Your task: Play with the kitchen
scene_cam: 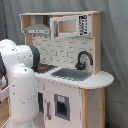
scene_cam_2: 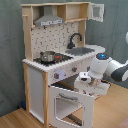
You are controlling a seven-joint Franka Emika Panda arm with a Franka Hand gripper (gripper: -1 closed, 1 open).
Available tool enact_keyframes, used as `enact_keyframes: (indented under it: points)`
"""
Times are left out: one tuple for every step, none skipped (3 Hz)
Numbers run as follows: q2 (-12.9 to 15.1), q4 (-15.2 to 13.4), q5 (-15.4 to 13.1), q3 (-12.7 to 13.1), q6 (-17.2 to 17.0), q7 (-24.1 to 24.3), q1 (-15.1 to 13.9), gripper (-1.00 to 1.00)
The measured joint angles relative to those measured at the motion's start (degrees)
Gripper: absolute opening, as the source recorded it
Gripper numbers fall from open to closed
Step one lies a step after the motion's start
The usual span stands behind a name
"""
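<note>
On stovetop (scene_cam_2: 50,61), lidded pot (scene_cam_2: 48,56)

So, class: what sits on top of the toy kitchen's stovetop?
In the second exterior view a small metal pot sits on the stovetop. Its contents cannot be seen. In the first exterior view the robot arm covers most of the stovetop.

From my station, the arm (scene_cam: 22,85) hid the kitchen's (scene_cam: 75,75) oven front in the first exterior view; I couldn't tell the finger spacing.
</note>
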Motion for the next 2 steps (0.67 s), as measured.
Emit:
enact_keyframes:
  points:
    - [-0.2, 0.01, -1.42, -0.16, -0.74, 1.57, -0.28, 1.0]
    - [-1.16, 0.34, -5.29, -0.3, -3.49, 5.5, -1.1, 1.0]
